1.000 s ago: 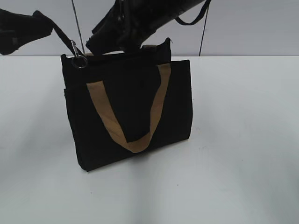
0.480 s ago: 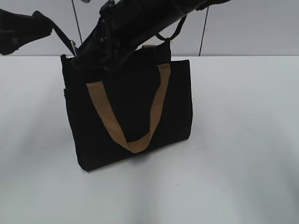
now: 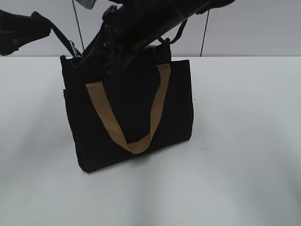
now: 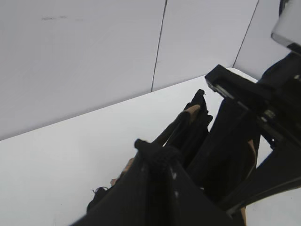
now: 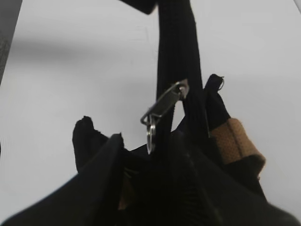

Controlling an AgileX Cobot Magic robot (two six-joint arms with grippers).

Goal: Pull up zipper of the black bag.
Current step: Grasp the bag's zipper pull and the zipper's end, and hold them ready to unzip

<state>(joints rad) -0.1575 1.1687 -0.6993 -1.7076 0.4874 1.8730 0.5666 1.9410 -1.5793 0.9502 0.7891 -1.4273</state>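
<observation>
A: Start big. The black bag (image 3: 131, 113) stands upright left of centre in the exterior view, on the white table (image 3: 244, 141), with its tan handle (image 3: 127, 117) hanging in a V down the front face. How will it handle?

B: Soft fabric, and light by the look of it. The walls hold a boxy shape, but I would expect the top edge to buckle and the whole bag to drag along if the zipper is tugged without a counter-hold.

A: Who gives that hold?

B: Probably the left gripper (image 3: 19, 30), at the upper left of the exterior view. A dark strap (image 3: 61, 35) runs from it to the bag's upper left corner, ending at a silver clip (image 3: 74, 48). Its jaws cannot be made out in any view.

A: And the right gripper (image 3: 101, 49)?

B: It reaches across and sits low over the top edge, near that same corner. Its jaws are partly apart.

A: Where to take hold?

B: At the smallest part: the zipper (image 5: 176, 56), seen centre frame in the right wrist view, with its silver pull tab (image 5: 162, 106) and a ring (image 5: 150, 136) dangling below. The metal is smooth and small, so pinch it squarely or it may slip.
</observation>
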